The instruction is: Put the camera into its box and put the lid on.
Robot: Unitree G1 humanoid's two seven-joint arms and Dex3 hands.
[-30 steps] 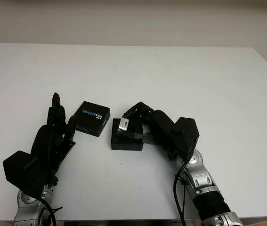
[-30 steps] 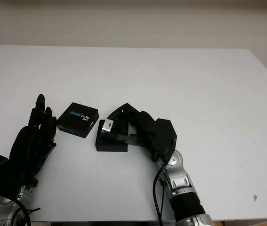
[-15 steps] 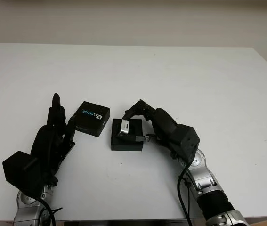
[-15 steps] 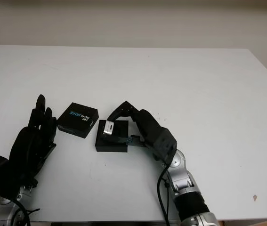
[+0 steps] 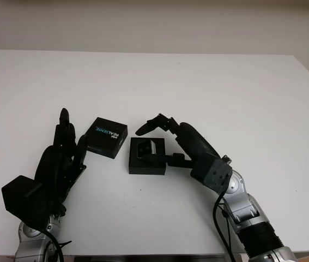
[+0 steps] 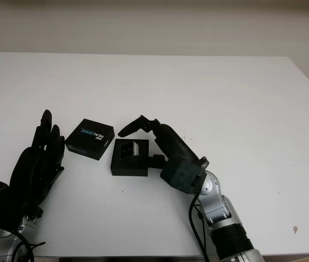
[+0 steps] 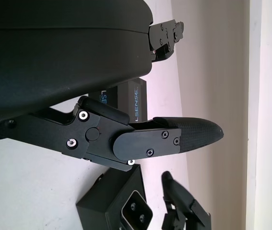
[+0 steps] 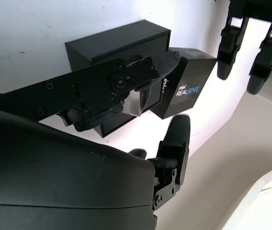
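Camera point(image 5: 147, 147) now released into open box point(image 5: 146, 164), right hand point(image 5: 182, 143) open and drawn back above it instead of gripping as half a second ago, lid point(image 5: 107, 137) just beside box awaiting placement, left hand point(image 5: 61, 161) open near lid.

The lid point(image 5: 107, 137) lies just beside the box point(image 5: 146, 156), right hand point(image 5: 184, 143) overhead.
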